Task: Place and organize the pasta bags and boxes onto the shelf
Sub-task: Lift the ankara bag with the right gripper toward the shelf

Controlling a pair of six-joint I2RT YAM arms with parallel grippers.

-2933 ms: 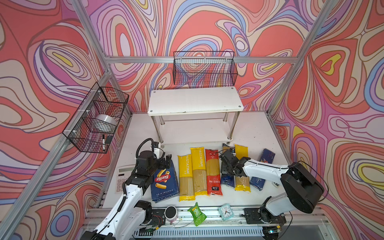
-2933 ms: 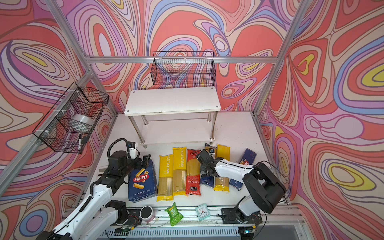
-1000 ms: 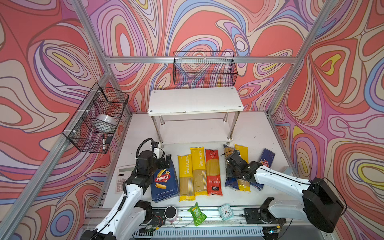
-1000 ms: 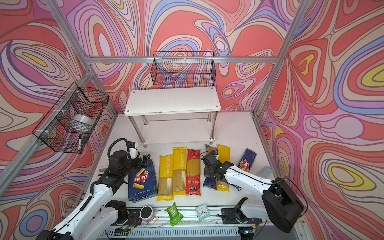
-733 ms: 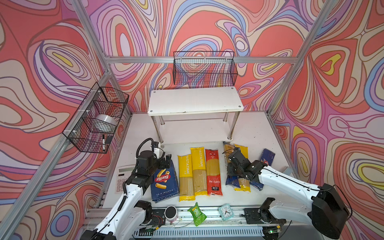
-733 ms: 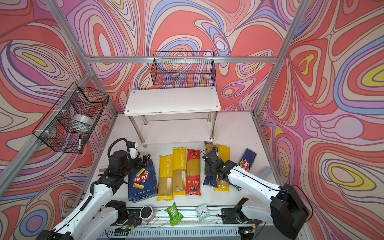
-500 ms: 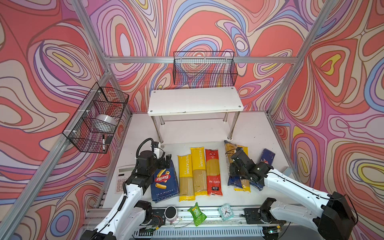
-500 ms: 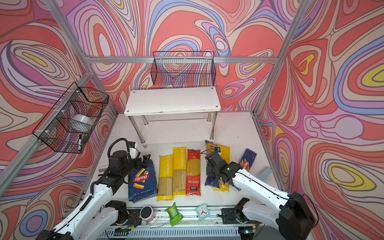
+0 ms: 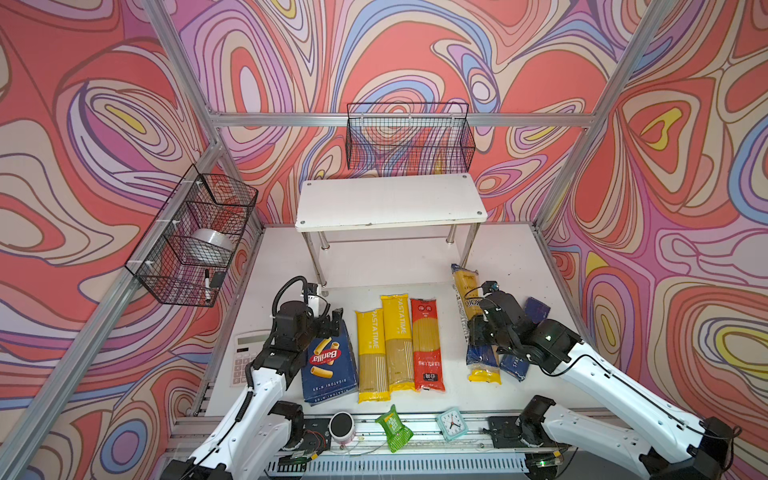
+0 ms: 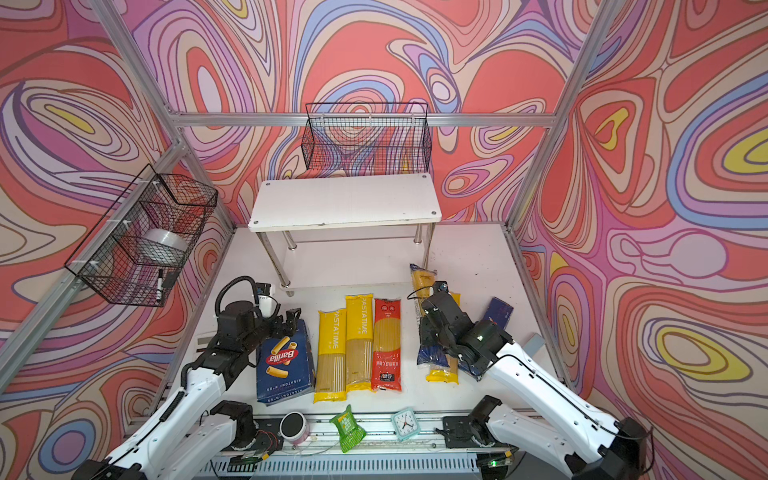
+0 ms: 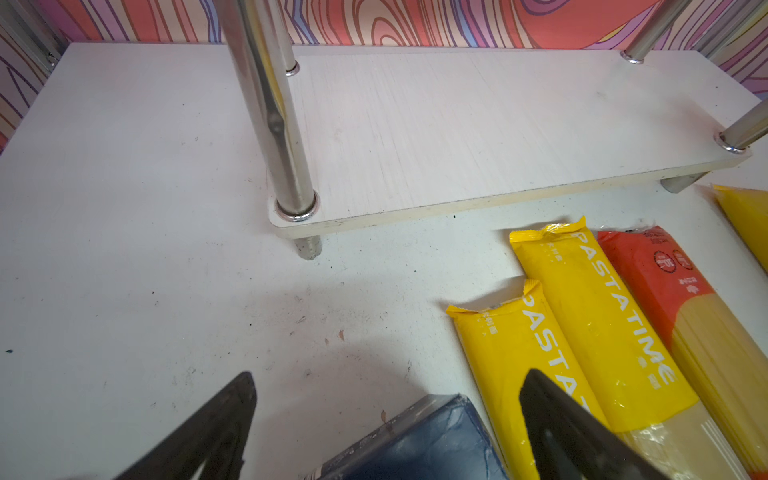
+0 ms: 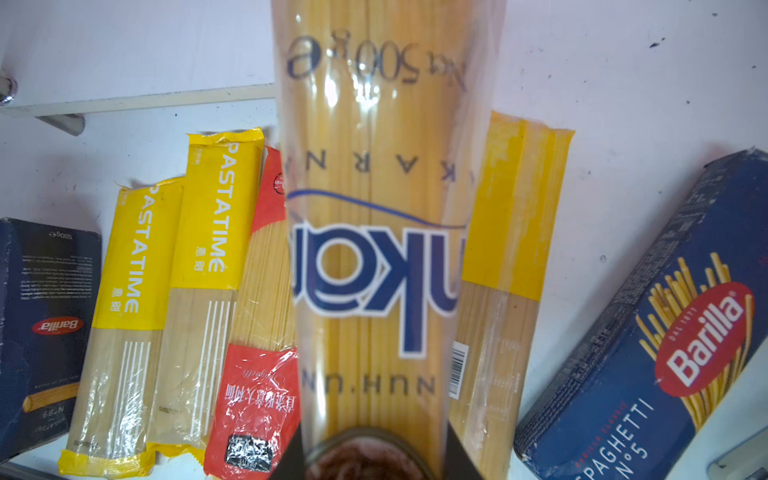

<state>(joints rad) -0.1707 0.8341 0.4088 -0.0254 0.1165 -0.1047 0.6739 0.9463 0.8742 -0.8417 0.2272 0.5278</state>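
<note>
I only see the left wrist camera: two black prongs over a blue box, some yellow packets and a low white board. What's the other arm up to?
Observer: The right gripper is shut on a gold and dark blue spaghetti bag, whose far end reaches toward the shelf.
Operator: Anything on the upper level? I only get the bottom board.
Observer: No, the top board holds nothing.
Operator: Is there another box anywhere?
Observer: Yes, a narrow spaghetti box lies flat at an angle, right of the held bag in both top views.
</note>
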